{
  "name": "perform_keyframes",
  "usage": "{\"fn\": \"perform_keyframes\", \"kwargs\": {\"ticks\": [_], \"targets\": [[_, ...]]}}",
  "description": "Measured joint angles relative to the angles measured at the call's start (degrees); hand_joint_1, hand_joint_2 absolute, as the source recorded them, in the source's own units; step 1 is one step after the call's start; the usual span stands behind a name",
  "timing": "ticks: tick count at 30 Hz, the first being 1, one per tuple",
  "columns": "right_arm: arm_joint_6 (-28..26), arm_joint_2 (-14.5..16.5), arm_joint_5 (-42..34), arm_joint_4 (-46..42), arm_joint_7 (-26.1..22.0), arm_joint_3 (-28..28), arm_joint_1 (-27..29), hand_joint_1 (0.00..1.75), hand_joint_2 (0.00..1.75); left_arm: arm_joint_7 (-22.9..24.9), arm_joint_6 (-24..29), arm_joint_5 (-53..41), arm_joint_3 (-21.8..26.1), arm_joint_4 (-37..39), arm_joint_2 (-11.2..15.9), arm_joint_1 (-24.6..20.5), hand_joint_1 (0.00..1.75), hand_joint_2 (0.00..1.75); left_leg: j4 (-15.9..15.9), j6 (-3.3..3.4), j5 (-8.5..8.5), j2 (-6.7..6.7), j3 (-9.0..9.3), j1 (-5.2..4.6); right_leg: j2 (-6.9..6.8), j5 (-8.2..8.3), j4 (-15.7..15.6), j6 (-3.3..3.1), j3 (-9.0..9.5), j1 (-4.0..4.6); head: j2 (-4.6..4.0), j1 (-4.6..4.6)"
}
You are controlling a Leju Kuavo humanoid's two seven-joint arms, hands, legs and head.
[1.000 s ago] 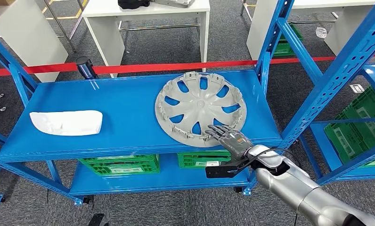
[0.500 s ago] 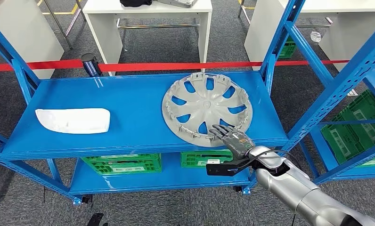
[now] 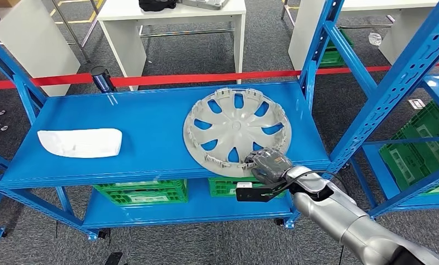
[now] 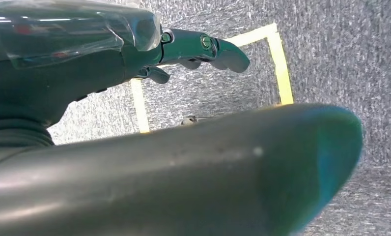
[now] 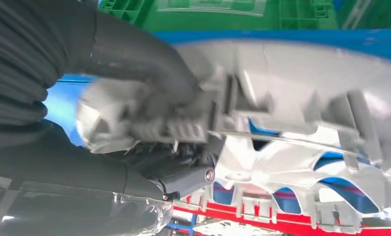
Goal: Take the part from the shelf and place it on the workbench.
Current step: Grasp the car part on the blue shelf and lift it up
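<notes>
Since hubcap [image 3: 236, 131] lay flat near shelf [image 3: 123, 116] front edge, right hand [image 3: 268, 163] fingers clamped its near rim for lifting; left hand [image 4: 134, 54] hung free, fingers apart.

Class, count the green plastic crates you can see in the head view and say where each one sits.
4: two green plastic crates on the lower shelf, one at the right rack, one behind the upright; more may be hidden.

Blue metal shelf [image 3: 151, 118], upper deck: a grey wheel cover [image 3: 236, 130] lies flat toward the right front edge; a white moulded part [image 3: 79, 142] lies at the left. Lower deck: green crates [image 3: 140, 193].
</notes>
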Motion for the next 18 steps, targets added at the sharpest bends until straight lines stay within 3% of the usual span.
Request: {"fn": "perform_keyframes", "kwargs": {"ticks": [1, 3, 5, 8, 10, 13, 15, 16, 18], "targets": [[0.0, 0.1, 0.0, 0.1, 0.0, 0.0, 0.0, 1.75, 1.75, 0.0, 0.0, 0.0, 0.0, 0.0, 0.0, 0.0, 0.00, 0.00, -2.2, 0.06, 1.55, 0.00, 1.04, 0.03, 0.01, -0.01, 0.0, 0.01, 0.05, -0.02, 0.00, -0.01], [0.0, 0.2, 0.0, 0.1, 0.0, -0.1, 0.0, 1.75, 1.75, 0.0, 0.0, 0.0, 0.1, 0.0, 0.1, 0.0, 0.00, 0.00, -10.1, 0.36, 5.10, -0.01, 4.93, -0.02, 0.06, -0.02, 0.0, 0.10, 0.12, 0.07, 0.00, 0.00], [0.0, 0.2, 0.0, 0.2, 0.0, -0.1, 0.0, 1.75, 1.75, 0.0, 0.0, 0.0, 0.3, 0.0, 0.1, 0.0, 0.00, 0.00, -15.2, 0.74, 6.32, -0.02, 7.39, -0.24, 0.12, 0.01, 0.0, 0.42, -0.04, 0.32, 0.00, 0.05], [-0.1, 0.1, 0.2, 0.2, 0.0, -0.2, 0.0, 1.75, 1.75, 0.0, 0.0, 0.0, 0.5, 0.0, 0.1, 0.1, 0.00, 0.00, -16.4, 1.75, 6.32, 0.04, 7.86, -0.44, 0.21, 0.21, -0.2, 1.38, -0.18, 0.35, 0.00, 0.07], [-0.1, -0.1, 0.4, 0.4, 0.0, -0.2, 0.1, 1.75, 1.75, -0.1, 0.0, 0.0, 0.5, 0.0, 0.1, 0.0, 0.00, 0.00, -17.2, 2.65, 6.89, 0.18, 8.36, -0.27, 0.19, -0.71, 1.3, 1.68, -0.97, 0.33, 0.00, 0.18], [-0.2, -0.2, 0.5, 0.7, 0.1, -0.2, 0.3, 1.75, 1.75, -0.2, 0.0, 0.0, 0.6, 0.0, 0.0, 0.0, 0.00, 0.00, -17.5, 3.31, 7.35, 0.36, 8.27, -0.36, 0.16, -5.21, 11.5, 1.26, -5.95, 0.33, 0.00, 0.37], [-0.4, -0.2, 0.6, 0.9, 0.0, -0.2, 0.3, 1.75, 1.75, -0.2, 0.1, 0.0, 0.7, 0.0, 0.0, 0.0, 0.00, 0.00, -17.4, 3.37, 7.39, 0.36, 8.12, -0.46, 0.15, -6.43, 16.2, 1.53, -8.15, 0.31, 0.00, 0.39], [-0.5, -0.2, 0.6, 1.0, 0.0, -0.2, 0.2, 1.75, 1.75, -0.2, 0.1, 0.0, 0.7, 0.0, 0.0, 0.0, 0.00, 0.00, -17.4, 3.35, 7.39, 0.33, 8.12, -0.46, 0.14, -5.70, 15.2, 1.92, -7.60, 0.28, 0.00, 0.40], [-0.7, -0.1, 0.6, 1.1, 0.0, -0.2, 0.0, 1.75, 1.75, -0.2, 0.1, 0.0, 0.7, 0.0, -0.1, 0.0, 0.00, 0.00, -17.1, 3.14, 7.28, 0.22, 8.14, -0.45, 0.09, -2.74, 7.6, 2.65, -3.77, 0.16, 0.00, 0.41]]}}
